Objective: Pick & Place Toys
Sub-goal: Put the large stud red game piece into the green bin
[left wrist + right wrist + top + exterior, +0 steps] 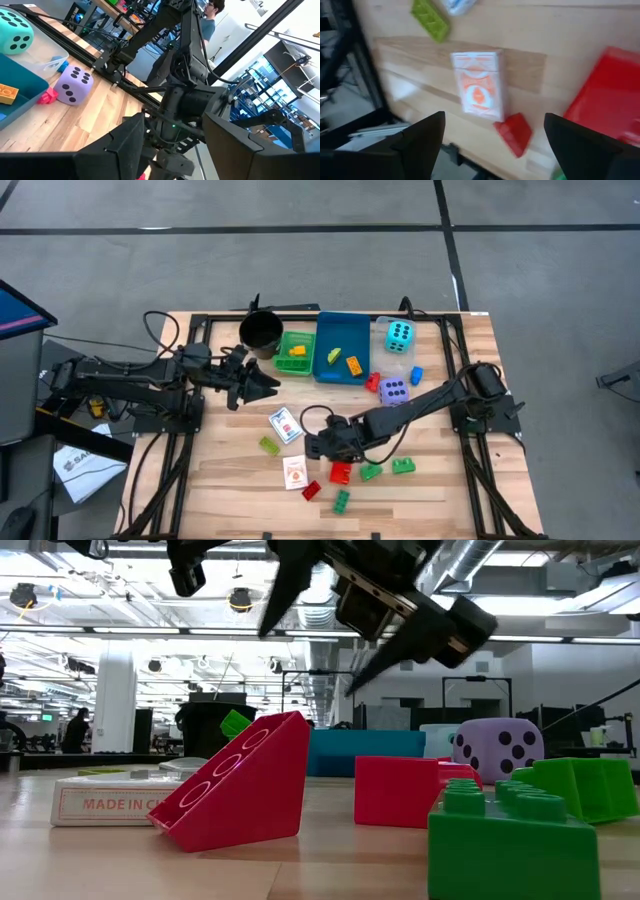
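While the high view looks straight down on the wooden table, the right gripper hangs with its fingers spread and nothing between them, well above the boards near the orange card pack and the big red brick. The left gripper is parted too and holds nothing, poised near the black cup and the green tray. The blue tray holds a yellow-green piece and an orange brick; the cyan die sits in the clear tray, the purple die on the table just beside it. Green bricks lie right of the red brick, another nearer, and the blue-backed card pack lies farther left.

In the low view, a small red brick stands tilted beside the card pack, with the big red brick, a green brick and the purple die to the right; dark open fingers hang overhead.

In the left wrist view, both dice show to the left of the right arm.

In the right wrist view, the orange card pack lies between the spread fingers, touching the small red brick.
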Action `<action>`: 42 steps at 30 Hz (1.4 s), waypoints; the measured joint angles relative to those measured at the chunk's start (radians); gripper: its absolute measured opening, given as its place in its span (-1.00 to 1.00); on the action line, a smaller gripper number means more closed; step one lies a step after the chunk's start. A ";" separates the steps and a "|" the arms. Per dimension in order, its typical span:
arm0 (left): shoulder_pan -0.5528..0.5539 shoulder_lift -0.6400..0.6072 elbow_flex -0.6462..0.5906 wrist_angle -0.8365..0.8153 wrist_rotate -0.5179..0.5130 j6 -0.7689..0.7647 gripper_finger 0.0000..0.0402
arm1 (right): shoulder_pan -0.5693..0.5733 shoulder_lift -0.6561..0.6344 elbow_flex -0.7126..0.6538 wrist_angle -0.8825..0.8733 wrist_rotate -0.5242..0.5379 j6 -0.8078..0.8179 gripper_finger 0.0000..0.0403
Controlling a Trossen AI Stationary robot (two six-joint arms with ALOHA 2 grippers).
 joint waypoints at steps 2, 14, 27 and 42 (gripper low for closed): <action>0.000 0.000 0.000 0.000 0.000 0.000 -0.02 | 0.001 0.001 -0.001 -0.013 -0.008 0.000 0.65; 0.000 0.000 0.000 0.001 0.000 0.000 -0.02 | 0.010 0.001 0.000 -0.175 -0.078 -0.030 0.65; 0.000 0.000 0.000 0.001 0.000 0.000 -0.02 | 0.014 0.001 0.000 -0.227 -0.119 -0.042 0.65; 0.000 0.000 0.000 0.001 0.000 0.000 -0.02 | 0.003 0.001 0.000 -0.295 -0.119 -0.042 0.65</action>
